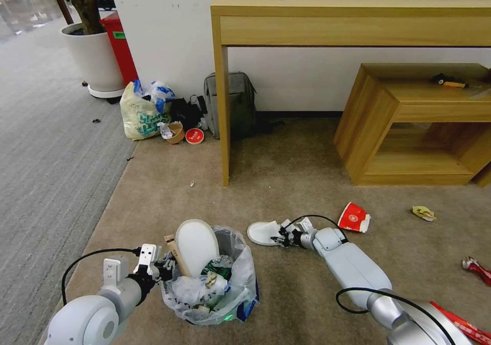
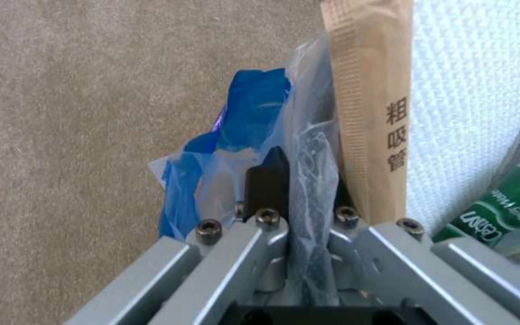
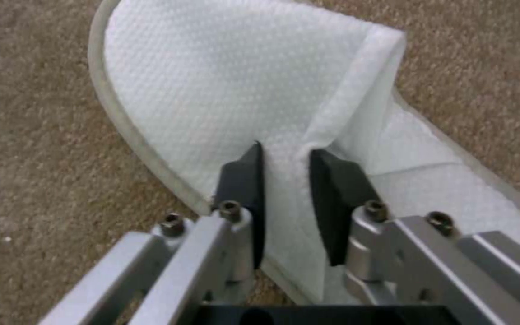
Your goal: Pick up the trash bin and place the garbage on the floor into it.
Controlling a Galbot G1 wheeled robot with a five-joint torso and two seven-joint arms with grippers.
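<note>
Beige floor (image 1: 286, 181); trash bin (image 1: 212, 283) just left of the slipper, left gripper (image 1: 153, 267) clenched on its bag rim; white slipper (image 1: 263, 232) lies flat, long axis left-right, toe toward the bin; right gripper (image 1: 286, 237) pinching its upper; likely lift leftward.

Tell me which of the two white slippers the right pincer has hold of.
The slipper on the carpet, beside the trash bin: the right pincer pinches its upper. The other slipper stands upright inside the bin.
</note>
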